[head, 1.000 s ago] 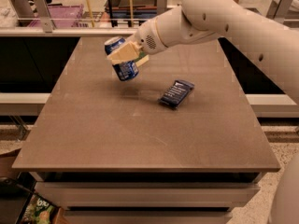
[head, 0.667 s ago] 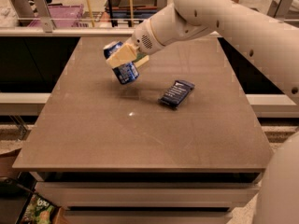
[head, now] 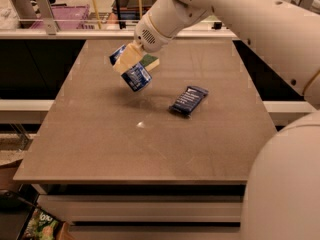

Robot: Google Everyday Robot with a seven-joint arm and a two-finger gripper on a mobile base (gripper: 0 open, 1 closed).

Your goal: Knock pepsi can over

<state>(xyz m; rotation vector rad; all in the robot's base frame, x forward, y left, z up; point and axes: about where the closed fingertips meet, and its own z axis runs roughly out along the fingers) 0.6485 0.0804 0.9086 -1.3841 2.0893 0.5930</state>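
Note:
The pepsi can [head: 136, 77] is a small blue can with white markings. It hangs steeply tilted just above the brown table [head: 100, 144], left of centre, with its shadow on the surface below it. My gripper [head: 127, 60] reaches in from the upper right. Its cream fingers [head: 125, 63] are closed on the can's upper part and hide the can's middle.
A flat dark-blue snack bar wrapper [head: 189, 99] lies on the table to the right of the can. A small white speck [head: 141, 125] lies nearer the front. A purple bin [head: 65, 15] and shelving stand behind the table's far edge. My arm fills the right side.
The gripper has kept hold of the tilted can and shifted slightly lower and to the left. The arm's near part has swung closer to the camera. The wrapper has not moved.

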